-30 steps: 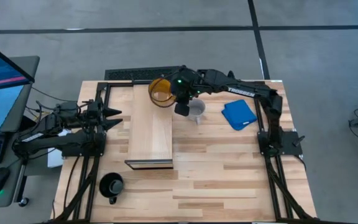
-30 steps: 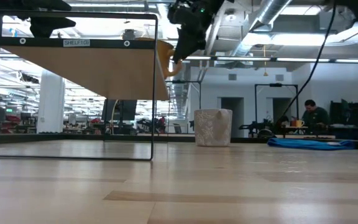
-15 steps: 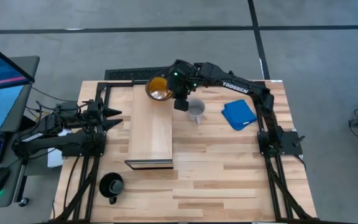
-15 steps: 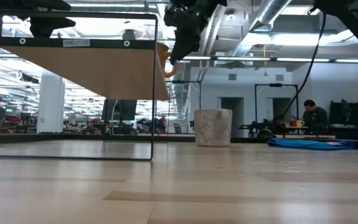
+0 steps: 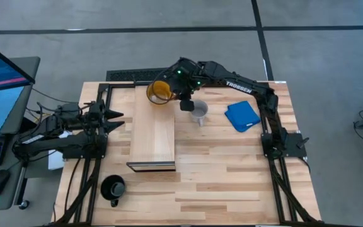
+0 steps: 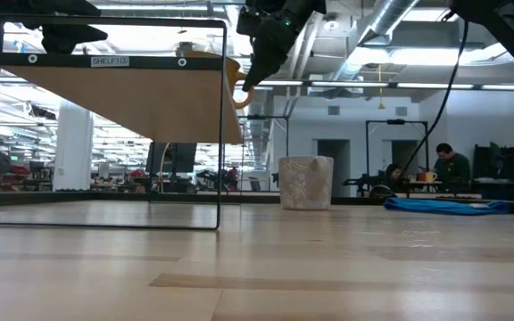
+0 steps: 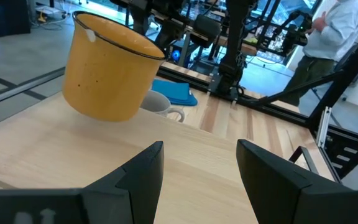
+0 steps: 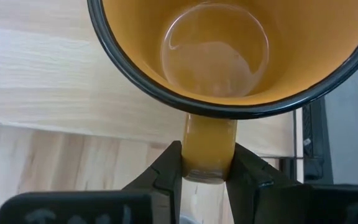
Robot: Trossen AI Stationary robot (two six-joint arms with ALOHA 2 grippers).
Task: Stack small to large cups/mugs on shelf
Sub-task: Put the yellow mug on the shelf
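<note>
Above the shelf's (image 5: 153,126) far end, the right tool (image 8: 207,167) is clenching the yellow mug's (image 5: 161,91) handle; it should level the mug before lowering.

Right gripper (image 8: 205,163) clamped, left gripper (image 7: 199,163) parted.

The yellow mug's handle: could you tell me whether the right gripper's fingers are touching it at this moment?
Touching. In the right wrist view both fingers of the right gripper press against opposite sides of the yellow mug handle, no gap on either side.
</note>
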